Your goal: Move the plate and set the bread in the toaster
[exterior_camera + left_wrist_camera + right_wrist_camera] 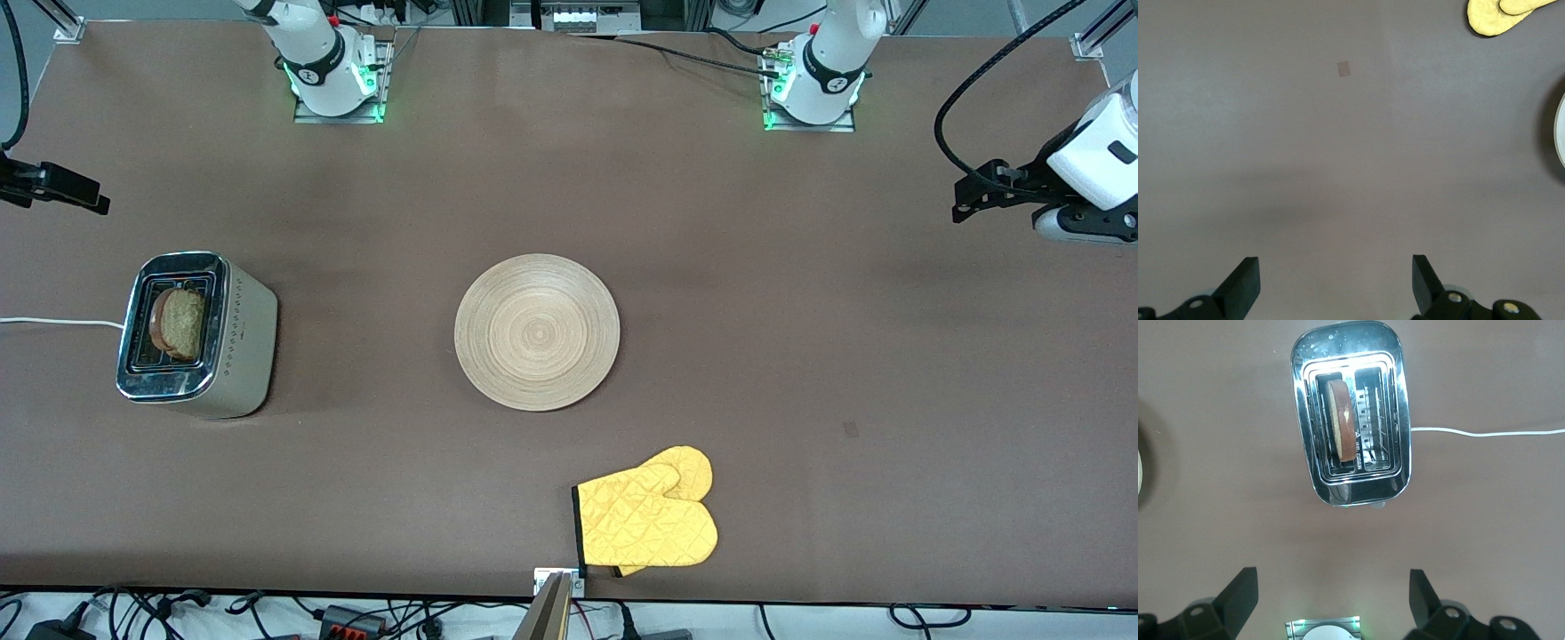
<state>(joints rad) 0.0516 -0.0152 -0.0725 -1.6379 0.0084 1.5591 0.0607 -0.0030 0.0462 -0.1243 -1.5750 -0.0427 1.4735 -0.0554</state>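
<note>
In the front view, the toaster (197, 334) is seen standing on the brown table (800, 356) toward the right arm's end, and the bread (180, 324) is seen upright in one of its two slots, with its upper part above the chrome top. A white cord (53, 322) is led from the toaster to the table's edge. The plate (537, 332) is laid flat near the middle of the table, well apart from the toaster, and nothing is on it. A yellow oven mitt (649, 520) is placed nearer to the front camera than the plate, close to the table's edge. The left arm's wrist (1085, 173) is seen raised above the left arm's end of the table; its fingers are shown in this view. In the left wrist view, the left gripper (1335, 287) is held above bare table with its two dark fingers (1241, 288) spread wide and nothing between them; the mitt (1501, 15) and a small part of the plate's rim (1561, 133) are seen at the picture's edge. In the right wrist view, the right gripper (1333, 599) is held above the table beside the toaster (1350, 413), released, with nothing grasped; the bread (1342, 420) is seen in the slot, and the cord (1485, 433) is seen running away from the toaster.
</note>
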